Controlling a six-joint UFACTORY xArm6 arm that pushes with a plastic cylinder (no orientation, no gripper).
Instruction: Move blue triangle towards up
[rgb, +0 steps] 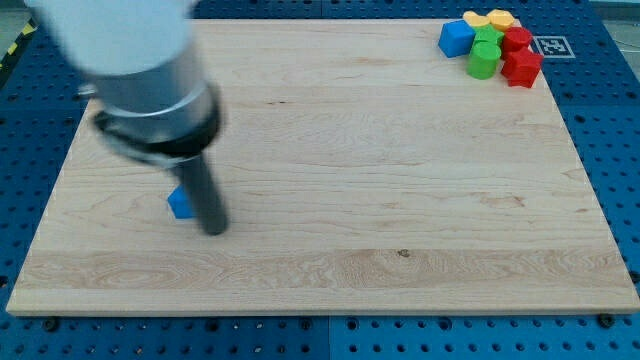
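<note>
Wooden board (330, 140) on blue pegboard; no readable writing, only a square marker tag (549, 46) top right. No gripper: my tip (214, 231) touches blue triangle (180, 204), view's left. Other blocks (492, 44) cluster top right.

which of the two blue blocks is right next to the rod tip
The blue triangle at the view's left, partly hidden behind my tip. The other blue block sits far off in the cluster at the view's top right.
</note>
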